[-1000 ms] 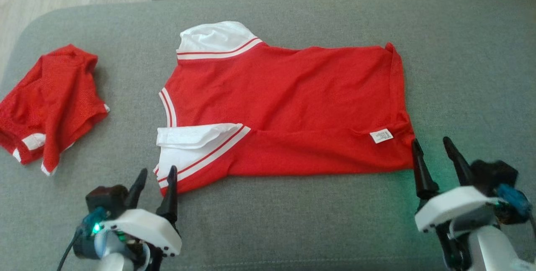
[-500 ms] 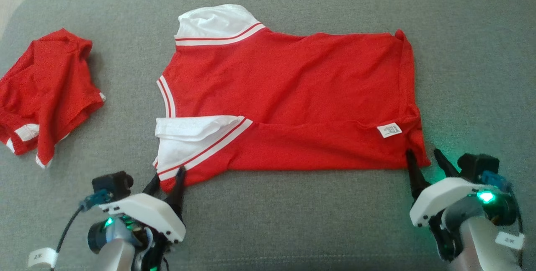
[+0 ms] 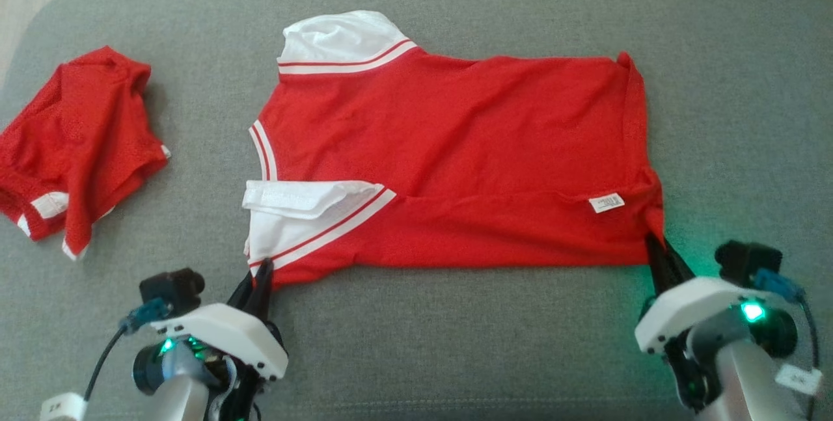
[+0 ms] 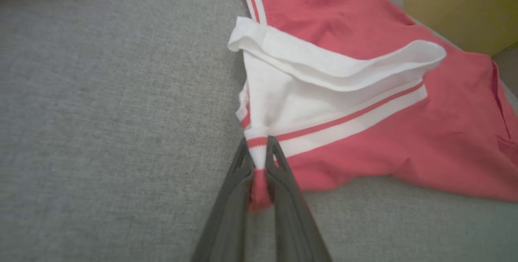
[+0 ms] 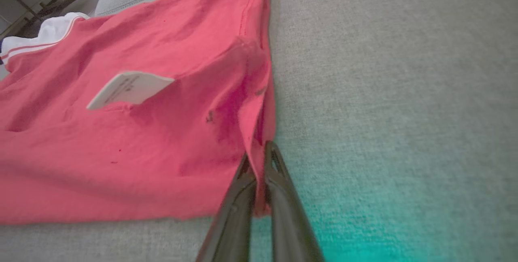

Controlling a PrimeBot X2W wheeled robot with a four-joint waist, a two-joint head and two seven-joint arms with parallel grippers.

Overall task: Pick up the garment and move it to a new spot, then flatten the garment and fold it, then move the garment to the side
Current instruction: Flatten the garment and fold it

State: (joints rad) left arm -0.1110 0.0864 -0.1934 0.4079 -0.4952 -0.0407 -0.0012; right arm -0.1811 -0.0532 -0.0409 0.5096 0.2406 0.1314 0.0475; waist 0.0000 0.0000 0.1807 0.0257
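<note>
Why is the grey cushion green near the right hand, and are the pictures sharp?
Head view: a green lamp behind the right hand tints the cushion beside it. Right wrist view: the same teal glow, lower right; fingers soft. Left wrist view: shirt looks paler, pinkish.

Head camera is looking down from six o'clock; wrist cameras are skimming close, sharing the garment point(image 3: 455, 148) with it.
</note>
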